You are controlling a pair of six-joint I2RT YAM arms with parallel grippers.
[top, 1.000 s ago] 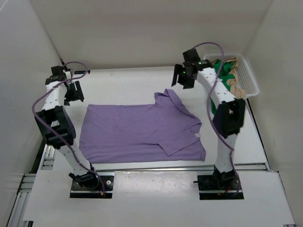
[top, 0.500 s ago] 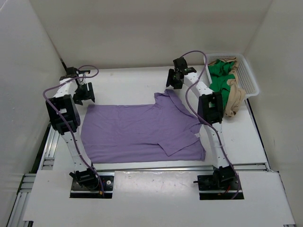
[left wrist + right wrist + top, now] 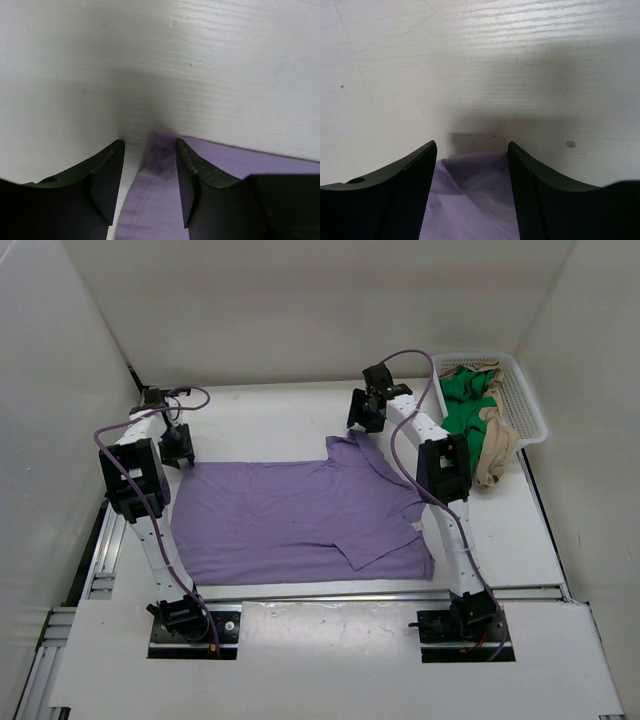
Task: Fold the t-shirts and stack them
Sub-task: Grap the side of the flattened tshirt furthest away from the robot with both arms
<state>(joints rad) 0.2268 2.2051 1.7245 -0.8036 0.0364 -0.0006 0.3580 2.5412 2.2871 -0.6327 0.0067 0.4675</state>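
Note:
The lavender t-shirt [image 3: 300, 510] lies spread flat on the white table, one sleeve pointing to the far side. My left gripper [image 3: 178, 445] is open and low over its far left corner; in the left wrist view that corner [image 3: 160, 150] lies between my open fingers [image 3: 102, 175]. My right gripper [image 3: 366, 412] is open over the far sleeve tip, which shows between the fingers in the right wrist view [image 3: 475, 175]. The green t-shirt [image 3: 462, 400] and the beige t-shirt [image 3: 495, 445] lie crumpled in the basket, the beige one hanging over its near rim.
The white mesh basket [image 3: 530, 405] stands at the far right corner. White walls close in the table on the left, back and right. Bare tabletop [image 3: 270, 415] lies beyond the shirt.
Both arms have reached out and come down to the lavender shirt's far edge. The left gripper has dropped onto the far left corner; the right has settled at the far sleeve tip.

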